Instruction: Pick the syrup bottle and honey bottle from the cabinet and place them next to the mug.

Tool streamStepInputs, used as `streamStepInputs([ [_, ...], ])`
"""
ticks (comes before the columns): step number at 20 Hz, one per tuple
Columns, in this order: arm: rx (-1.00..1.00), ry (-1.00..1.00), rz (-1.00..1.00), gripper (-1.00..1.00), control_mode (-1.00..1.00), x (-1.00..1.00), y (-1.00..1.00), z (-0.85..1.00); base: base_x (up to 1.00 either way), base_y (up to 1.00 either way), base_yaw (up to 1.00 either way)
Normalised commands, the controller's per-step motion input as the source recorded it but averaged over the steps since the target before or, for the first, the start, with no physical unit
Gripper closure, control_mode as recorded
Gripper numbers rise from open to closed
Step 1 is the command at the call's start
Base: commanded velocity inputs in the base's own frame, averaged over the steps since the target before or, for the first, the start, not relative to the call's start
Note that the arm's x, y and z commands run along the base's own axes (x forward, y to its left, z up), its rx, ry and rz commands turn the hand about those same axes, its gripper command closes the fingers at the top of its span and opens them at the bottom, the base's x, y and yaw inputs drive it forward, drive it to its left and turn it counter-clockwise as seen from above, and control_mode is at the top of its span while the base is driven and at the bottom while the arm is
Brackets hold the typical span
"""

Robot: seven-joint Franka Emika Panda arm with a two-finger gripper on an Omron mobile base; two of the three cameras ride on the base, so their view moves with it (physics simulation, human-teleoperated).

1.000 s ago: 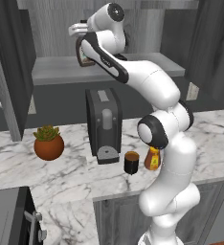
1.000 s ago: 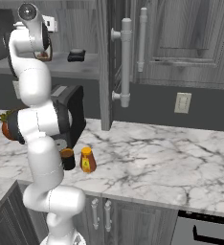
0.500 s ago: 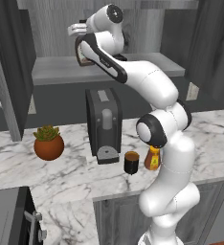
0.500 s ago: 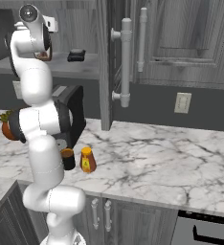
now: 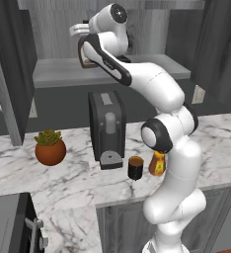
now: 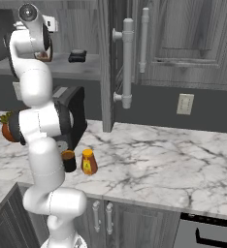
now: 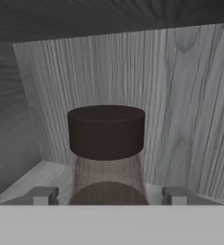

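almost nothing has shifted since the earlier frames: the arm is still reaching up into the cabinet point(image 5: 112, 74), and the honey bottle point(image 5: 157, 164) and the mug point(image 5: 135, 168) sit in the same spots on the counter point(image 5: 68, 183).

the honey bottle already stands just beside the mug, so that half of the job looks done. the step in hand now is grabbing the syrup bottle point(image 7: 107, 158).

in the hand view the gripper point(image 7: 108, 195) has one finger tip on each side of the bottle's neck. the dark cap point(image 7: 106, 131) pokes up just above the jaws, right in the middle between them. the jaws look partly closed in around the neck, but the pictures do not show if they are touching it yet, so one cannot tell if the bottle is really held. behind the bottle, past the jaws, is the grey wood back wall point(image 7: 181, 95) of the cabinet.

next the jaws likely need to squeeze all the way onto the neck. then the bottle must come up a little and straight out, back toward the robot, without tipping or bumping the shelf point(image 5: 53, 76). after that it goes down to the counter next to the mug.

no words or brand can be read anywhere. the honey bottle's yellow label is too small to read, and the syrup bottle's label is hidden below the jaws.
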Motion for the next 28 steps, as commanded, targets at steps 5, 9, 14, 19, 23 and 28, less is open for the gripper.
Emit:
streamStepInputs([
  [5, 0.0, -0.04, 0.0, 1.0, -1.0, -0.38, 0.0, 0.0, 0.0, 0.0, 0.0],
  [9, 0.0, -0.07, 0.0, 1.0, -1.0, -0.51, 0.0, 0.0, 0.0, 0.0, 0.0],
  [14, 0.0, -0.08, 0.0, 1.0, -1.0, -0.43, 0.0, 0.0, 0.0, 0.0, 0.0],
  [19, 0.0, -0.07, 0.0, 1.0, -1.0, -0.42, 0.0, 0.0, 0.0, 0.0, 0.0],
  [23, 0.01, -0.05, 0.0, 1.0, -1.0, -0.5, 0.0, 0.0, 0.0, 0.0, 0.0],
  [28, 0.01, -0.04, 0.0, 1.0, -1.0, -0.5, 0.0, 0.0, 0.0, 0.0, 0.0],
])
